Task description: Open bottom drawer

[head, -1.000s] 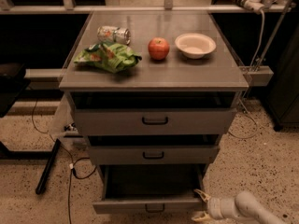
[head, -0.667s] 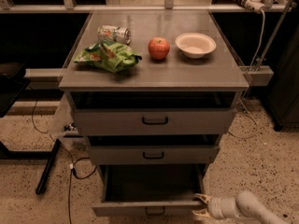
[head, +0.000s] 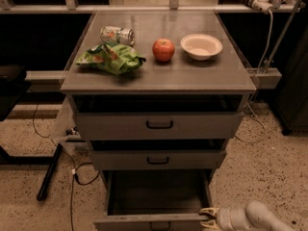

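Note:
The bottom drawer [head: 154, 220] is a grey metal drawer pulled well out from the cabinet, its inside showing dark and bare. Its front sits at the lower edge of the view, and the black handle [head: 159, 225] is partly cut off. My gripper [head: 208, 217] is at the right end of the drawer front, low at the right, with pale fingers [head: 210, 211] touching the front's top corner. The white arm [head: 255, 218] runs off to the lower right.
The top drawer [head: 159, 124] and the middle drawer [head: 158, 160] are each out a little. On the cabinet top lie a green chip bag [head: 111, 57], a tipped can [head: 117, 34], a red apple [head: 163, 49] and a white bowl [head: 201, 46]. Cables [head: 72, 177] trail on the speckled floor at the left.
The bottom drawer has come a little farther out toward the camera, and my gripper has moved with its right front corner.

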`<state>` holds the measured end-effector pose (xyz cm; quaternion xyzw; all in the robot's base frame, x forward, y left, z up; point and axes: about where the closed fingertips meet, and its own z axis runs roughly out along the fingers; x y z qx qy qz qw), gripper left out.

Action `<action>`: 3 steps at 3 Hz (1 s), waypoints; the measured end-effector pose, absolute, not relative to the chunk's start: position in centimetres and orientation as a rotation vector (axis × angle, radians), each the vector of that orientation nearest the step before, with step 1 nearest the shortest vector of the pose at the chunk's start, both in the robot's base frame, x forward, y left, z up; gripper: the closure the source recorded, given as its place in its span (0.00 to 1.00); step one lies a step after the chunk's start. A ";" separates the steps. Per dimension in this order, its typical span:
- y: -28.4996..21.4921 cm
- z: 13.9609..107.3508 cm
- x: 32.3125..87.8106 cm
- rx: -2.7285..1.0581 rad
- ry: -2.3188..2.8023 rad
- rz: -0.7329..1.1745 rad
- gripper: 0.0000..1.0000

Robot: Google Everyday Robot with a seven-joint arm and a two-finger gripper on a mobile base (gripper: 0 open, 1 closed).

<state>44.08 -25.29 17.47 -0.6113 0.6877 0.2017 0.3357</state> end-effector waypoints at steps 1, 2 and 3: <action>-25.3 17.9 44.1 -1.595 1.794 0.526 1.00; -25.8 17.7 42.2 -1.599 1.786 0.530 1.00; -25.8 18.2 42.2 -1.599 1.786 0.530 0.82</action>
